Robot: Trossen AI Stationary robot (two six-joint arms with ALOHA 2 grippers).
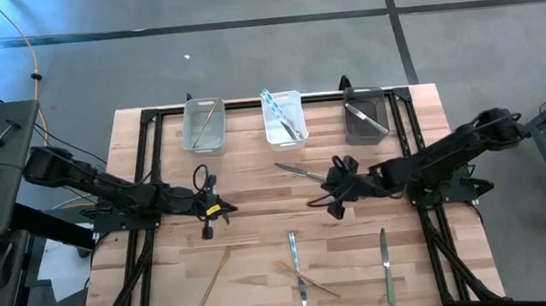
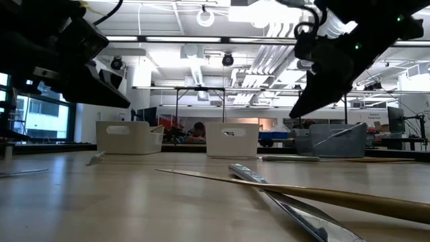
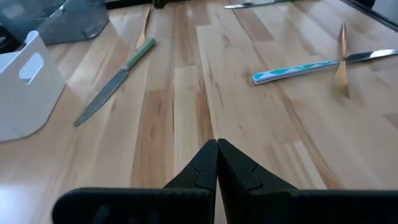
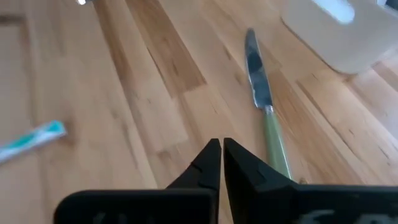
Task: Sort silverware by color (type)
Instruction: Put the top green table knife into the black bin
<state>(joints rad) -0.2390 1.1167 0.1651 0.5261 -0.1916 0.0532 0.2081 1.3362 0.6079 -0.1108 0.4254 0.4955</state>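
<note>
Loose silverware lies flat on the wooden table. A green-handled knife (image 1: pixel 298 171) (image 4: pixel 264 102) lies mid-table. A teal-handled knife (image 1: pixel 297 266) (image 3: pixel 298 70) is crossed by a gold piece (image 1: pixel 308 278) (image 3: pixel 341 62) near the front edge. Another green-handled knife (image 1: pixel 386 263) and a second gold piece (image 1: pixel 212 279) also lie near the front. My left gripper (image 1: pixel 226 210) (image 3: pixel 217 148) is shut and empty over the table's left-centre. My right gripper (image 1: pixel 316 201) (image 4: pixel 221 148) is shut and empty, hovering beside the mid-table knife's handle.
Three small bins stand along the far edge. The left bin (image 1: pixel 204 126) holds gold pieces, the middle bin (image 1: pixel 284 119) teal ones, and the grey right bin (image 1: pixel 365 116) a green-handled knife. Bare wood lies between the two grippers. A black frame (image 1: pixel 144 165) runs along the table's sides.
</note>
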